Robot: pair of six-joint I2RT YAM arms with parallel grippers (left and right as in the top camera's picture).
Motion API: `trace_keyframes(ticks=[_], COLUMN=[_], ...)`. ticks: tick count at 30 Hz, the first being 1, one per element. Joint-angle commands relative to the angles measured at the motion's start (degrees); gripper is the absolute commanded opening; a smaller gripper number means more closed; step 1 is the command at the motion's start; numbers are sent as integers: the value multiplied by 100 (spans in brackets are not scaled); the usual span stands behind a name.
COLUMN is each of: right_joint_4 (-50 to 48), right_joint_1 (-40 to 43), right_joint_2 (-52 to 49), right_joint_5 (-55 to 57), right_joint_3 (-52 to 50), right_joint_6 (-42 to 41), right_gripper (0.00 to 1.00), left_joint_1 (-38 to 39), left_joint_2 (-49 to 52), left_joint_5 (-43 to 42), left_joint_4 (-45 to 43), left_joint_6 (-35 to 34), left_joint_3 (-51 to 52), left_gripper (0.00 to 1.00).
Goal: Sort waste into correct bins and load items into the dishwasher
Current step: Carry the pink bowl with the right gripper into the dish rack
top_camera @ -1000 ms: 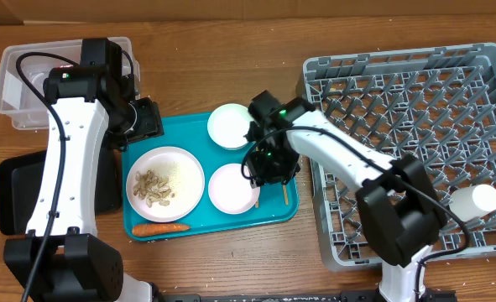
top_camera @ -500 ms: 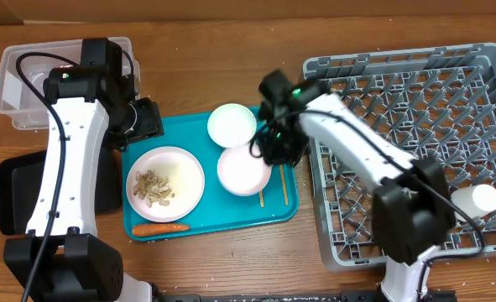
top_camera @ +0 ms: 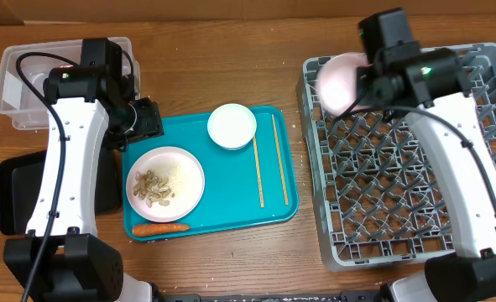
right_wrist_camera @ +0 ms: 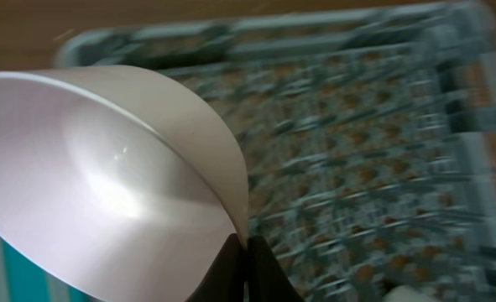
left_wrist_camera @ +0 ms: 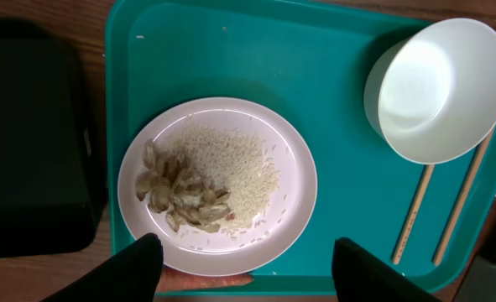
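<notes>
**Bowl off the tray and over the rack**

Your right gripper (top_camera: 361, 84) is pinched on the rim of a white bowl (top_camera: 335, 80); the right wrist view shows the fingertips closed on its edge, with the bowl tilted. A second ago that bowl sat on the teal tray (top_camera: 231, 189); half a second ago it had been lifted just clear; now it hangs above the far left corner of the dish rack (top_camera: 313, 193), not yet set among the pegs.

With the bowl gone, both chopsticks (top_camera: 258, 172) lie in plain sight on the tray's right side, side by side and a little apart. The other bowl (top_camera: 232, 126) has kept its place at the tray's far edge.

Your left gripper (left_wrist_camera: 246, 275) has not moved; its fingers are spread wide and empty above the plate (left_wrist_camera: 289, 143), which still carries the seeds (left_wrist_camera: 176, 193) and the rice (left_wrist_camera: 239, 168). The carrot (top_camera: 159, 227) lies at the tray's near edge.

So, as I judge it, one dish is nearly loaded; lower it between the pegs before letting go. One bowl, the plate and the chopsticks remain, and the food scraps are unsorted.
</notes>
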State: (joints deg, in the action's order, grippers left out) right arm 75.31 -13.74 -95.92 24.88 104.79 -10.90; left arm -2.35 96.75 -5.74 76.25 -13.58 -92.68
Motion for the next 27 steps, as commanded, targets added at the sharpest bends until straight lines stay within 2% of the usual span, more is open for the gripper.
trace_keyframes(ticks=[1,7,13,27], right_joint_4=[-498,-1663,-2243,-1543], right_joint_1=[621,1681,2409,2074], right_joint_2=[-70,-352,-1019,-2472], right_joint_5=[2087,3042,3377,2531], right_joint_3=[-81,-278,-284,-321], right_joint_6=[-31,-149,-155,-745], right_gripper=[4,4,4,4], left_joint_1=[2,2,2,2], left_joint_2=[-96,-96,-94,-87], left_joint_5=[20,22,22,24], left_joint_4=[-79,-317,-535,-802], left_joint_6=[-85,-317,-404,-597], left_joint_3=[-111,-111,-111,-111], left_gripper=[67,67,67,70])
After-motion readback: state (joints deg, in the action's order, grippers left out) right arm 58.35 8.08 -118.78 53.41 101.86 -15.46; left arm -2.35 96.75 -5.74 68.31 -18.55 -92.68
